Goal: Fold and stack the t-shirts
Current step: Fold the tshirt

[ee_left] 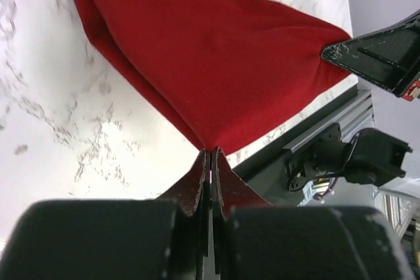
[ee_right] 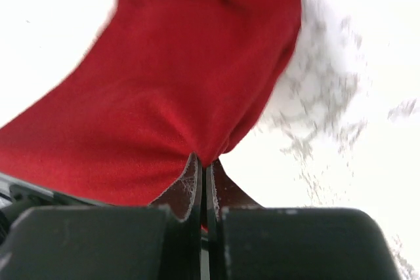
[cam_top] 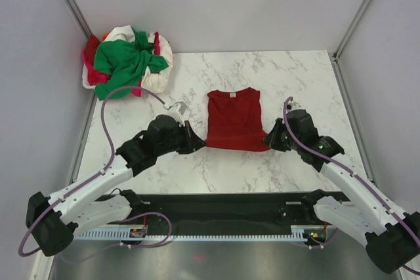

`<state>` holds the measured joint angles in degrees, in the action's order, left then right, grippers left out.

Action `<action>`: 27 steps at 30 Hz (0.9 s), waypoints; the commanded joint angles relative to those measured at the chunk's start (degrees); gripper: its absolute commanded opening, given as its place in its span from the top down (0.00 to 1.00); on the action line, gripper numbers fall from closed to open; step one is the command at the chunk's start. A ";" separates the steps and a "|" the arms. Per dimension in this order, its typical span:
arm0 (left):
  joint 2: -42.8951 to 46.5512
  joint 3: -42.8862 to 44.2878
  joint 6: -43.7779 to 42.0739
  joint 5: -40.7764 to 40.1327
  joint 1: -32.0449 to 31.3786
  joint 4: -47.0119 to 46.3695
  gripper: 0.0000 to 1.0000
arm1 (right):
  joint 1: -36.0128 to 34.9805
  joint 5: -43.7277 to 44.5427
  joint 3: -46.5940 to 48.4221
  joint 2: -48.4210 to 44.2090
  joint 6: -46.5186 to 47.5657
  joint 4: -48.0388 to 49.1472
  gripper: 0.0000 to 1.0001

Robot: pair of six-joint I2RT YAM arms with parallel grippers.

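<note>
The dark red t-shirt [cam_top: 233, 120] lies on the marble table, collar and white tag at the far end, sides folded in. My left gripper [cam_top: 199, 143] is shut on its near left hem corner; in the left wrist view the gripper [ee_left: 211, 153] pinches the cloth [ee_left: 216, 57]. My right gripper [cam_top: 270, 141] is shut on the near right hem corner; in the right wrist view the gripper [ee_right: 202, 160] pinches the cloth [ee_right: 170, 90]. The green shirt [cam_top: 123, 59], white shirt [cam_top: 159, 63] and pinkish-red shirt [cam_top: 92, 57] lie heaped at the far left corner.
Grey walls enclose the marble table [cam_top: 289, 83] on the left, back and right. A black base rail [cam_top: 216, 208] runs along the near edge. The right gripper's tip shows in the left wrist view [ee_left: 380, 54].
</note>
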<state>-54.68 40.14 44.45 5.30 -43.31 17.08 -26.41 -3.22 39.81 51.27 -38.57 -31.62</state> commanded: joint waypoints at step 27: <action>-72.54 78.29 -16.76 11.40 23.17 22.32 0.50 | 13.66 9.90 63.68 69.03 8.86 -4.75 0.08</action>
<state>-113.38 99.94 30.39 11.29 -23.49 30.33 -15.99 4.91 91.11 111.35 -31.18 -35.03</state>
